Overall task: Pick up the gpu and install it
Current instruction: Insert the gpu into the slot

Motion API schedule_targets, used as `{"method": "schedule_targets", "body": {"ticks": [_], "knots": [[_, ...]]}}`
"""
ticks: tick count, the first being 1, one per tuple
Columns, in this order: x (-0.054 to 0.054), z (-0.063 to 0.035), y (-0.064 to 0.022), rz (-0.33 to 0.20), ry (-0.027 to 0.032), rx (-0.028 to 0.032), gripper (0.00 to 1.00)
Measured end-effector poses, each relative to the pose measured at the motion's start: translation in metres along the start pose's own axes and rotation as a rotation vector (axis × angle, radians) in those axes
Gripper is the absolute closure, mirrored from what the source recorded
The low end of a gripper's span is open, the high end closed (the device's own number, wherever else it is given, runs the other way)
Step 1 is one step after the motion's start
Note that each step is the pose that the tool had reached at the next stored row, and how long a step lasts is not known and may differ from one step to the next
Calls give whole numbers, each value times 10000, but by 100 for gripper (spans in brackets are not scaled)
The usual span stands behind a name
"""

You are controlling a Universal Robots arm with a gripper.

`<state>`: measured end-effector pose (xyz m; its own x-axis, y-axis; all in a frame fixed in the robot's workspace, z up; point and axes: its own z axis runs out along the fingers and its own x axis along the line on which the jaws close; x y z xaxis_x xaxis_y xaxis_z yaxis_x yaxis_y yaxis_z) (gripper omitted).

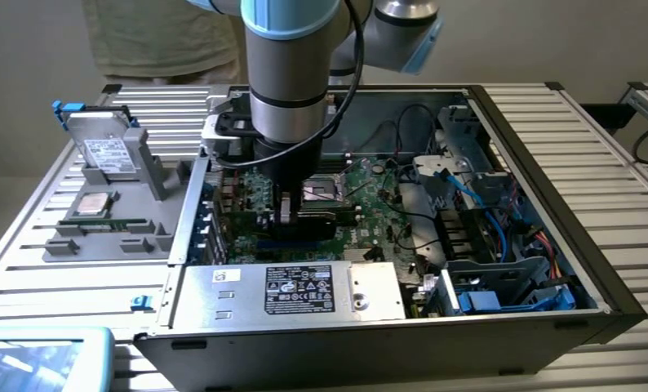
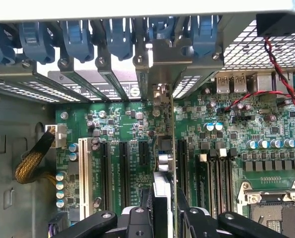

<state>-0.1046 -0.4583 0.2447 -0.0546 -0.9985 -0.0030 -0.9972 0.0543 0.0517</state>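
The gpu [image 1: 261, 194] stands on edge inside the open computer case [image 1: 542, 188], over the green motherboard [image 1: 373, 204]. My gripper [image 1: 286, 211] is shut on it from above. In the wrist view the gpu [image 2: 163, 163] shows edge-on between two black expansion slots. Its silver end bracket [image 2: 159, 64] reaches the case's rear slot openings. The gripper [image 2: 163, 218] has a black finger [image 2: 137, 220] on each side of the card. Whether the card's lower edge sits in a slot is hidden.
A silver power supply [image 1: 291, 290] lies along the case's near side, and blue cables [image 1: 466, 184] fill the drive bays on the exterior view's right. A grey holder [image 1: 106, 204] with a hard drive stands left of the case. A person [image 1: 161, 37] stands behind the table.
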Motion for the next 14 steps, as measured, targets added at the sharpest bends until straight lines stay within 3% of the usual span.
{"method": "schedule_targets", "body": {"ticks": [14], "knots": [[-23,3,4,2,57,3,71]]}}
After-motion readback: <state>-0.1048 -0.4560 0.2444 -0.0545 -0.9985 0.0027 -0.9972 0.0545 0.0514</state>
